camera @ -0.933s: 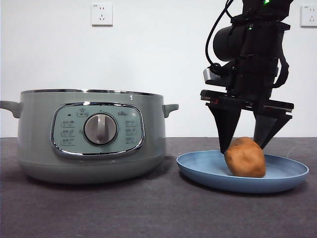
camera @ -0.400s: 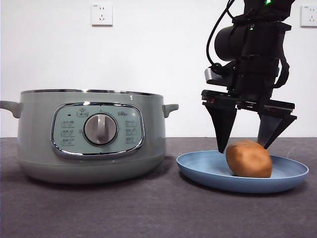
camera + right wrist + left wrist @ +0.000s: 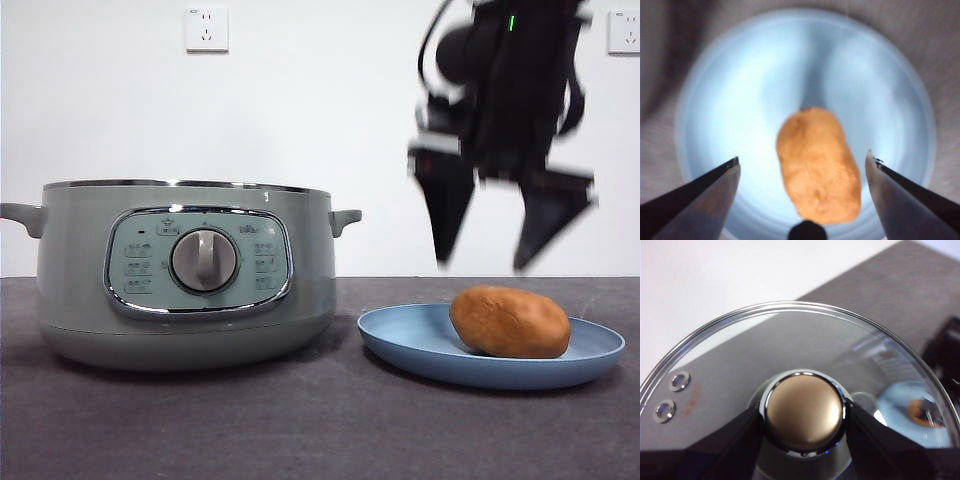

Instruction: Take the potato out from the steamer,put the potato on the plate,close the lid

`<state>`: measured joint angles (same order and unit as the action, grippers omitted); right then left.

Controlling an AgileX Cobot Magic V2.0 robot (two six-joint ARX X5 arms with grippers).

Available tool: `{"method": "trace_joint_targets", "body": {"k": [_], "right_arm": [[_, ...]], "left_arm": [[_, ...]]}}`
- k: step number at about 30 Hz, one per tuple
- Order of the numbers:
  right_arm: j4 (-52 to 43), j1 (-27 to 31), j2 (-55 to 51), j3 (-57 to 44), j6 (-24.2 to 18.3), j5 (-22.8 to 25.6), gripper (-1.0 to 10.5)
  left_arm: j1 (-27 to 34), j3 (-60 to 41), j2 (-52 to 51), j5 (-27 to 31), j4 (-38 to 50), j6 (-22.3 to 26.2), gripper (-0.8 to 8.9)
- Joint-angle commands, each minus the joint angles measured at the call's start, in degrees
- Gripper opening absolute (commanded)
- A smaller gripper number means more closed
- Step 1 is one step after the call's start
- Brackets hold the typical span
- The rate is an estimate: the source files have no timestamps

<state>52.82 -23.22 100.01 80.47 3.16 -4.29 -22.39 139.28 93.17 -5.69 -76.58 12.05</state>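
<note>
The orange-brown potato [image 3: 510, 322] lies on its side on the light-blue plate [image 3: 400, 343], at the right of the front view. My right gripper [image 3: 483, 266] is open and empty, blurred, straight above the potato and clear of it. The right wrist view shows the potato [image 3: 818, 166] on the plate [image 3: 740, 100] between my spread jaws. The sage-green steamer [image 3: 185, 270] stands at the left with no lid on it. My left gripper [image 3: 802, 412] is shut on the knob of the glass lid [image 3: 740, 355]; it is out of the front view.
The dark table [image 3: 300, 420] runs under the pot and the plate. A white wall with two sockets [image 3: 206, 28] stands behind. Through the lid, the plate with the potato [image 3: 917, 412] shows faintly, next to the other arm [image 3: 945, 350].
My right gripper has let go of the potato and risen above the plate. The potato has tipped over onto its side on the plate.
</note>
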Motion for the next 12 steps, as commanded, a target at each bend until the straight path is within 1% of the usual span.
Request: {"method": "trace_joint_targets", "body": {"k": [1, 6, 9, 12], "right_arm": [[0.3, 0.0, -5.9, 2.7, -0.2, 0.1, 4.2], [0.1, 0.0, -17.7, 4.3, -0.2, 0.2, 4.1], [0.2, 0.0, -24.1, 4.3, -0.2, 0.7, 4.1], [1.0, 0.0, -29.8, 4.3, -0.2, 3.7, 4.1]], "left_arm": [[0.0, 0.5, 1.0, -3.0, 1.9, 1.5, -0.08], [0.0, 0.2, 4.6, -3.9, 3.3, 1.5, -0.08], [0.0, -2.5, 5.4, -3.8, 6.2, 1.3, -0.08], [0.0, -8.0, 5.4, -3.8, 10.5, 0.5, -0.08]]}}
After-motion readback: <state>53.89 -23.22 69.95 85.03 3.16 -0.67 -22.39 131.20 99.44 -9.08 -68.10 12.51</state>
